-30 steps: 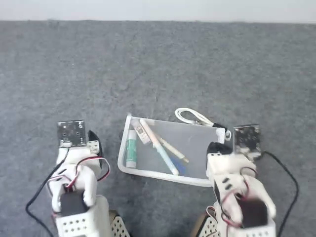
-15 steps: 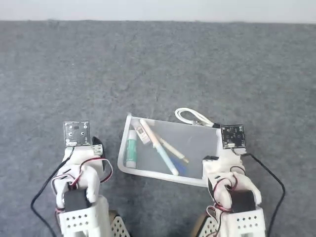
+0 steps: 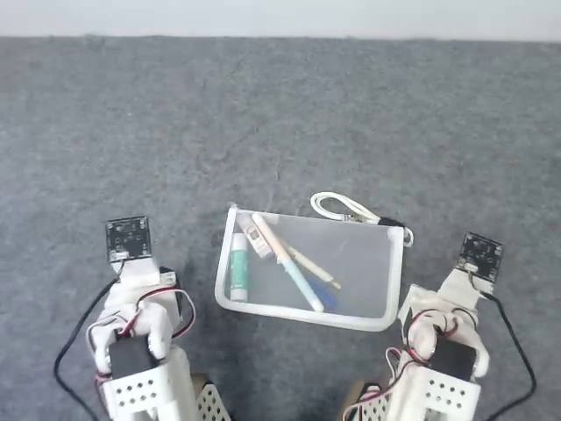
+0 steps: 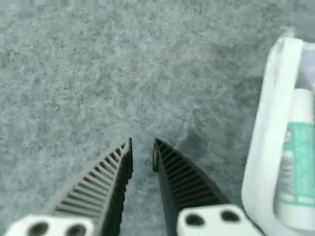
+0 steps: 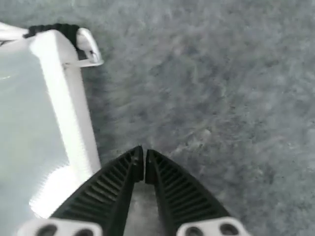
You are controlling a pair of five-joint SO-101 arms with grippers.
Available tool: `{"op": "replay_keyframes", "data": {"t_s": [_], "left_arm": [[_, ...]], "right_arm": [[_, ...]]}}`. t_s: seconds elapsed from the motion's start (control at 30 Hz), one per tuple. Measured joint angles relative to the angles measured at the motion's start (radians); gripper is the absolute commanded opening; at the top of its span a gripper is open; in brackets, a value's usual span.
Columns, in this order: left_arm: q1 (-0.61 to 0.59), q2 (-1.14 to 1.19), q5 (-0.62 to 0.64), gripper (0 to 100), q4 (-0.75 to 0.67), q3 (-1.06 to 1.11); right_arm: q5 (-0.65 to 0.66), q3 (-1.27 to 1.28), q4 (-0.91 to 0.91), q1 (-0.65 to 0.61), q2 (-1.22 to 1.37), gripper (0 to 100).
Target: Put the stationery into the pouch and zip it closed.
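Grey felt covers the bench up to its far edge, where a pale wall begins. Towards the near edge, a clear pouch lies flat between the left arm and the right arm. The left gripper hangs over bare felt beside the pouch with its jaws slightly parted; the right gripper has its jaws pressed together, holding nothing. Inside the pouch are a glue stick and pens. A white cord loop trails from its far edge, and the zip pull sits at the corner near the right arm.

right gripper pulled back off the pouch end, swung outward, pouch shifted slightly
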Motion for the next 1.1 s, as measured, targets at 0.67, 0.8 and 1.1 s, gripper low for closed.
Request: {"op": "replay_keyframes", "data": {"t_s": [0.67, 0.8, 1.1], "left_arm": [[0.014, 0.000, -0.003, 6, 0.000, 0.000], [0.014, 0.000, -0.003, 6, 0.000, 0.000], [0.014, 0.000, -0.003, 6, 0.000, 0.000]], "right_arm": [[0.000, 0.000, 0.000, 0.005, 0.000, 0.8], [0.000, 0.000, 0.000, 0.005, 0.000, 0.8], [0.000, 0.000, 0.000, 0.005, 0.000, 0.8]]}}
